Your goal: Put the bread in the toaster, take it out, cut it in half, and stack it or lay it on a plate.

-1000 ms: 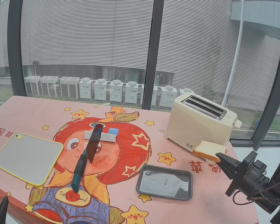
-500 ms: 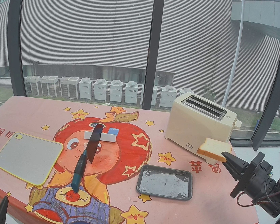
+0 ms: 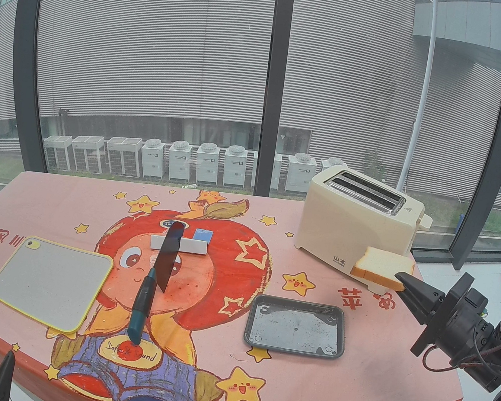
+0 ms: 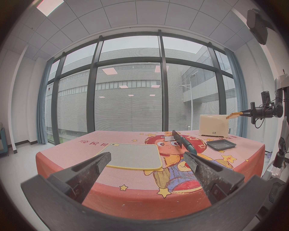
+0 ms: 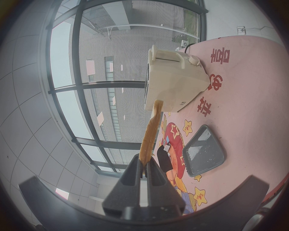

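Two tools here and only one is doing anything. The right tool [image 3: 401, 279] is clamped on one edge of the bread [image 3: 383, 267], so the slice sticks out from its tips, lying roughly flat with a bit of a tilt. It's up in the air over the right edge of the desk [image 3: 373, 379], just beside the toaster [image 3: 358, 218] on the side nearest the robot. From the left wrist view it sits at about the height of the toaster's top, and I honestly can't tell if the far end touches the toaster body. The toaster stands near the far right corner of the desk with both slots facing up. A dark tray [image 3: 254, 321] sits flat on the right half of the desk, closer to the front edge and well apart from the toaster. The knife [image 3: 151, 285] is around the middle, with its teal handle pointing toward the front edge and its dark blade propped on a little white block [image 3: 186, 246]. The grey cutting board [image 3: 48, 282] with the yellow rim lies by the front left corner. The left tool [image 4: 147, 156] hangs low just off that front left corner, its fingers spread wide with nothing between them.
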